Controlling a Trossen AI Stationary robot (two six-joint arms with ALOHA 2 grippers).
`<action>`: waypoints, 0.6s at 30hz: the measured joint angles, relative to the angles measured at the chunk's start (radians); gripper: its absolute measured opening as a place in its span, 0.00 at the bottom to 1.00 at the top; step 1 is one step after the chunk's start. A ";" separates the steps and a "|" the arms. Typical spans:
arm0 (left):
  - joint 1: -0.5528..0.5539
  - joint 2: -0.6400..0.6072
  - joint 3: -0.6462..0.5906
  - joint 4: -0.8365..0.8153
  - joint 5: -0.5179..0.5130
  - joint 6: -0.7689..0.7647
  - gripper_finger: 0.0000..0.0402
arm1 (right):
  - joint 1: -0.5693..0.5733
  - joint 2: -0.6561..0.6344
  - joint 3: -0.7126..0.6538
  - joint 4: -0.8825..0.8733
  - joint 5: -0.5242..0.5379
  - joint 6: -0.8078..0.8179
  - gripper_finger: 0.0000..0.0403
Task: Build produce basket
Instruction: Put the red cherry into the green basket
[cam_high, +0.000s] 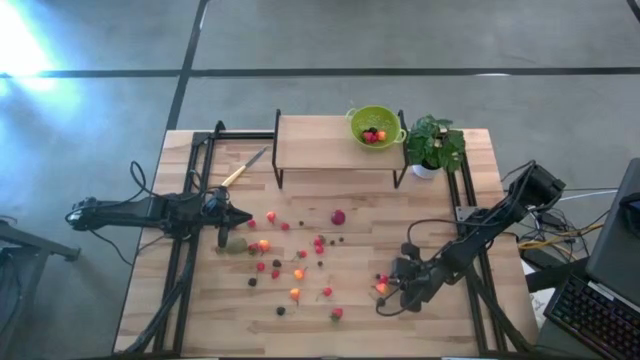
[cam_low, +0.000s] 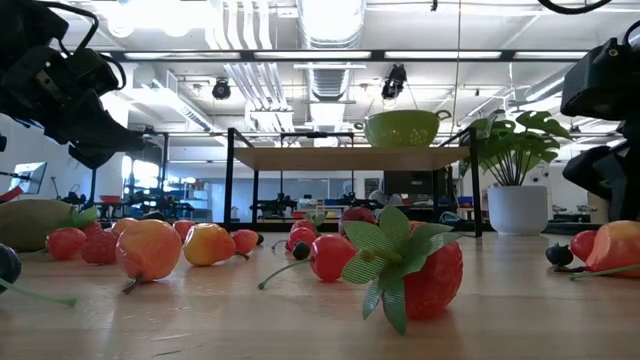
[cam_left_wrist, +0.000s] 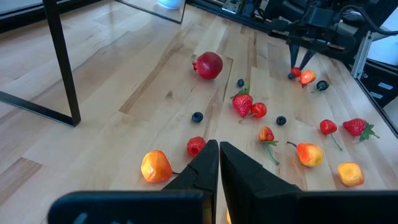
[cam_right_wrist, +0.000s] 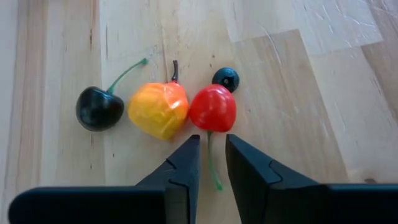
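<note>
The lime-green colander (cam_high: 376, 125) stands on a raised wooden shelf (cam_high: 320, 142) at the table's far side, with a few small fruits inside. Many small red, orange and dark fruits lie scattered over the table's middle (cam_high: 297, 272). The brownish-green kiwi (cam_high: 236, 243) lies just beside my left gripper (cam_high: 222, 238), which is shut and well above the table (cam_left_wrist: 219, 152). My right gripper (cam_high: 394, 279) hovers low, narrowly open (cam_right_wrist: 212, 146), right behind a red cherry (cam_right_wrist: 213, 107). That cherry's green stem (cam_right_wrist: 212, 163) runs between the fingers. An orange fruit (cam_right_wrist: 159, 110), a dark cherry (cam_right_wrist: 98, 109) and a blueberry (cam_right_wrist: 226, 78) lie beside it.
A potted plant (cam_high: 435, 145) stands right of the shelf. A yellow-handled knife (cam_high: 243, 168) lies left of it. The shelf's black legs (cam_high: 277, 178) stand on the table. A pomegranate-like red fruit (cam_high: 339, 216) lies mid-table. A large strawberry (cam_low: 412, 272) sits near the near edge.
</note>
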 joint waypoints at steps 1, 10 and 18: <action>0.000 0.000 0.000 0.000 0.000 0.000 0.05 | 0.000 0.000 0.000 0.000 0.000 0.001 0.20; 0.000 0.000 0.000 0.000 0.000 0.000 0.05 | 0.000 0.000 -0.010 0.000 0.001 0.004 0.27; 0.000 0.000 0.000 0.000 0.000 0.000 0.05 | 0.001 0.015 -0.024 0.009 0.012 0.008 0.25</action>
